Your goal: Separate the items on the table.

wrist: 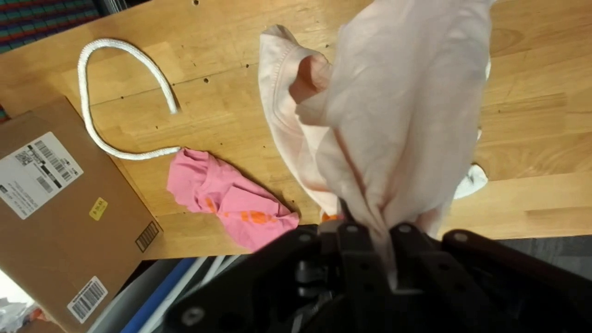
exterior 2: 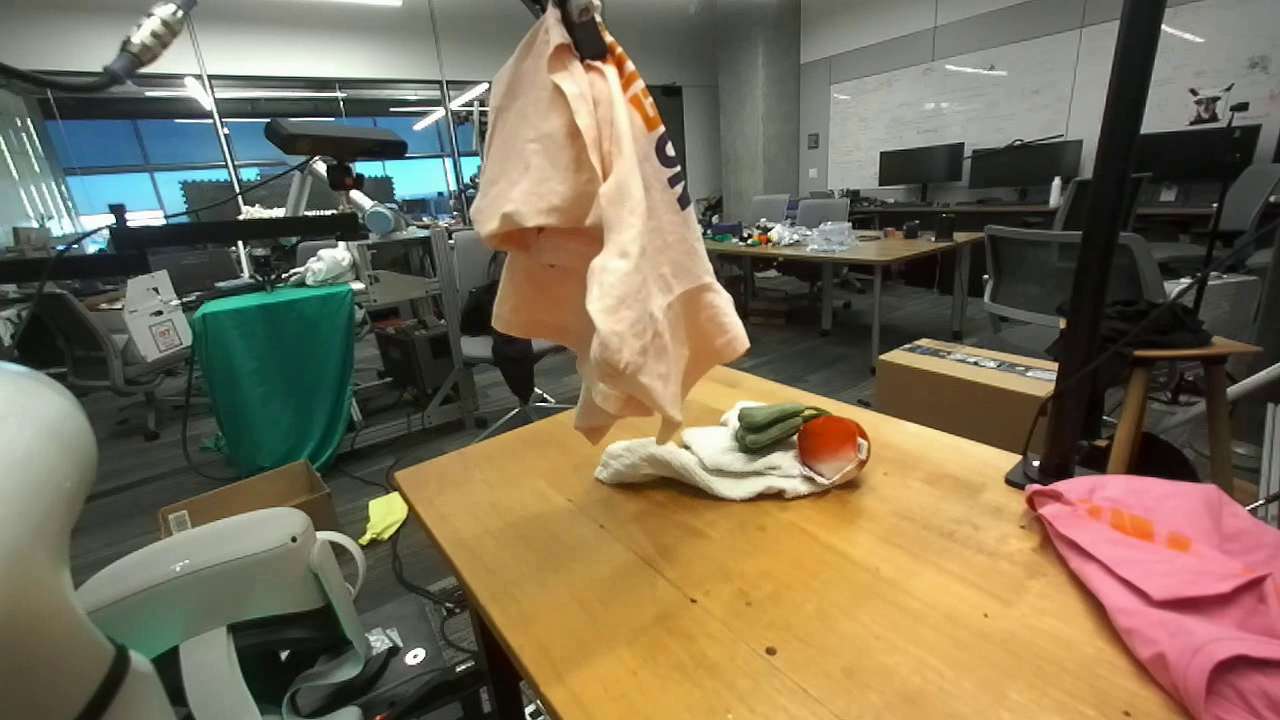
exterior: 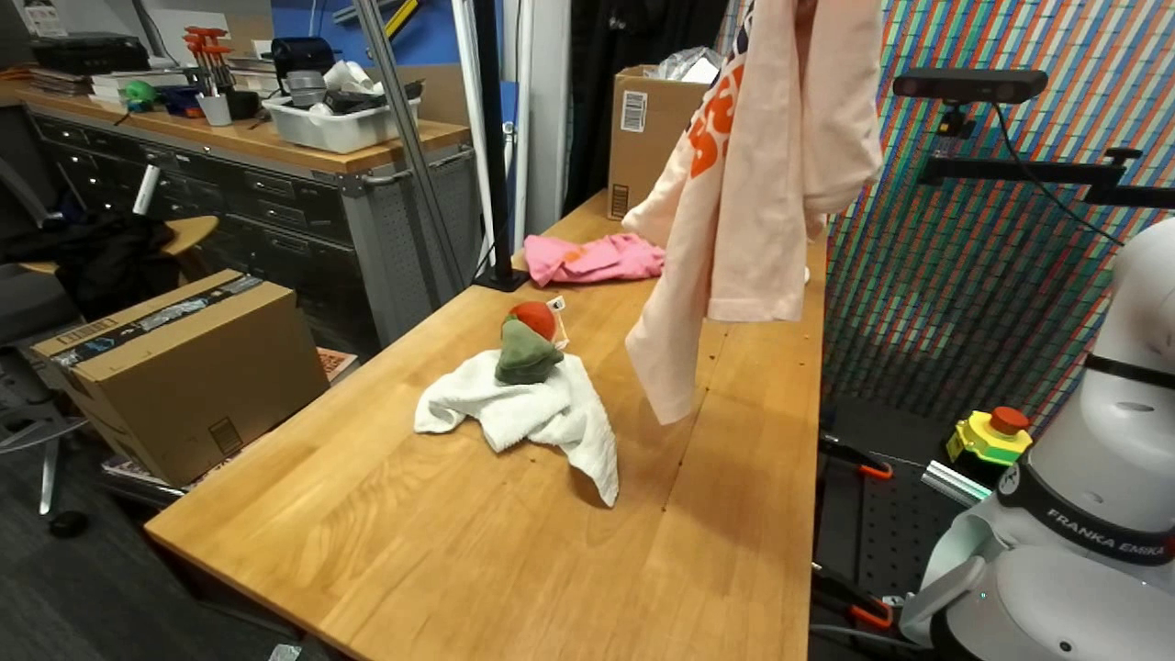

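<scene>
Claw (wrist: 379, 233) tight on peach shirt (exterior 2: 640, 270), w/ most of it below, over tbl (exterior 2: 800, 600)

Bluish windows (exterior 2: 110, 145), whiteboard (exterior 2: 1030, 110), gray chair (exterior 2: 1030, 275), dark floor (exterior 2: 800, 345)

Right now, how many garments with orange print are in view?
2: the pale peach garment hanging from the hand and the pink garment lying crumpled on the table. Others might be hidden.
</scene>
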Controlling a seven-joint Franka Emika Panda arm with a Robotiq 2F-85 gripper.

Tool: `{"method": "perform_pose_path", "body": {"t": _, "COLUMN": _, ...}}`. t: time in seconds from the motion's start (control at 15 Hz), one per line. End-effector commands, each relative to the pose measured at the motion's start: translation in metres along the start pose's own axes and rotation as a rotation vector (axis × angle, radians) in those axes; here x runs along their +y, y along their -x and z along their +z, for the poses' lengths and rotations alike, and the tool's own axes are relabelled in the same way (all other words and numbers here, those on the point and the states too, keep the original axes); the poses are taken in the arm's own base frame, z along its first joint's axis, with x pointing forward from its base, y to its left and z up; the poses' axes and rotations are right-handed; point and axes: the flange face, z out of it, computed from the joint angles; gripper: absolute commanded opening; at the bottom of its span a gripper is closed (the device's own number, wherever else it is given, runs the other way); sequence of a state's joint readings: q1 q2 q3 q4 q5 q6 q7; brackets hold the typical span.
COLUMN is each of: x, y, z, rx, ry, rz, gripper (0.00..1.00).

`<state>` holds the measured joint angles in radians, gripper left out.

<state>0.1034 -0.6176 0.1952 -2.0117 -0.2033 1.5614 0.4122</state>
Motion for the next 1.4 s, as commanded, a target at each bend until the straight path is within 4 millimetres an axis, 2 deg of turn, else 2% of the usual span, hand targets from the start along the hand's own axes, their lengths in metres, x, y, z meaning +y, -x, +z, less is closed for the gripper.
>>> {"method": "perform_pose_path", "body": {"t": 0.0, "x": 0.027, "y": 0.002, "z": 0.012, "rx": -0.024, "ry": -0.018, "rz": 0.057, "gripper": 0.03}}
{"method": "perform_pose_path", "body": {"t": 0.33, "x": 0.059, "y": 0.003, "z": 0.05, "rx": -0.073, "ry": -0.002, "rz": 0.145, "gripper": 0.03}}
{"method": "perform_pose_path", "body": {"t": 0.6, "x": 0.071, "y": 0.006, "z": 0.093, "rx": -0.114, "ry": 0.004, "rz": 0.189, "gripper": 0.03}}
{"method": "perform_pose_path", "body": {"t": 0.87, "x": 0.068, "y": 0.008, "z": 0.143, "rx": -0.152, "ry": 0.015, "rz": 0.196, "gripper": 0.03}}
{"method": "perform_pose_path", "body": {"t": 1.33, "x": 0.04, "y": 0.013, "z": 0.237, "rx": -0.206, "ry": -0.056, "rz": 0.152, "gripper": 0.03}}
